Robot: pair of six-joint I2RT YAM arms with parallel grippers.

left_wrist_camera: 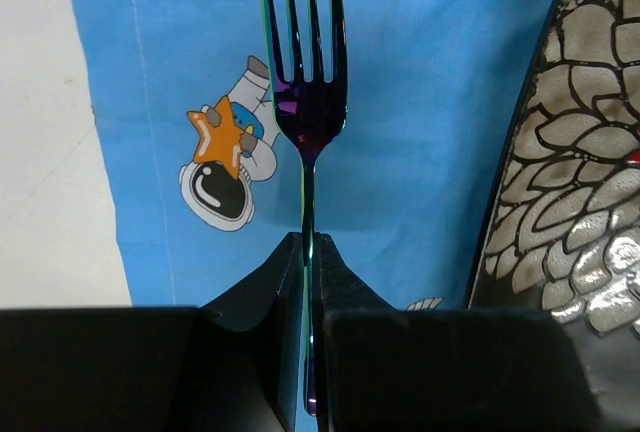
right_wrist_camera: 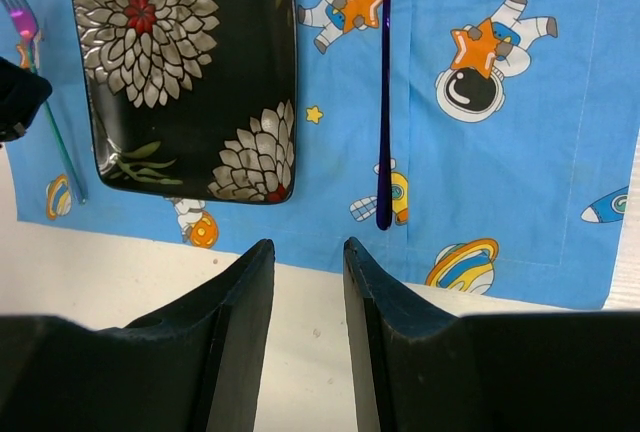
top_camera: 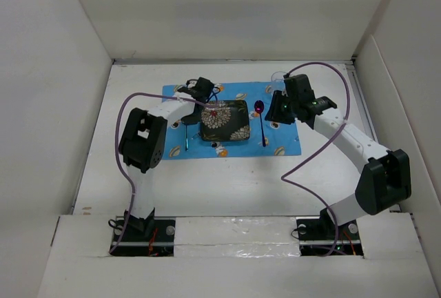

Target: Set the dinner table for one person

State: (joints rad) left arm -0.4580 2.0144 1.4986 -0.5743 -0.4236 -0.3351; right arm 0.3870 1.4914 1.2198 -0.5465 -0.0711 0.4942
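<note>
L end effector (left_wrist_camera: 310,252) clenched on fork (left_wrist_camera: 308,102) handle, tines fwd, just left of plate (right_wrist_camera: 190,72) on cloth (right_wrist_camera: 500,172), prob. to square it w/ plate edge. R end effector (right_wrist_camera: 308,262) released, empty, over cloth's right part; spoon (right_wrist_camera: 384,102) right of plate. White bench (top_camera: 241,187) beneath all.

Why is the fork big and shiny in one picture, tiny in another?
Left wrist view: the fork is close to the camera, sharp, glinting purple. Top external view: far off, just a thin dark line. Right wrist view: the spoon gleams purple too.
</note>
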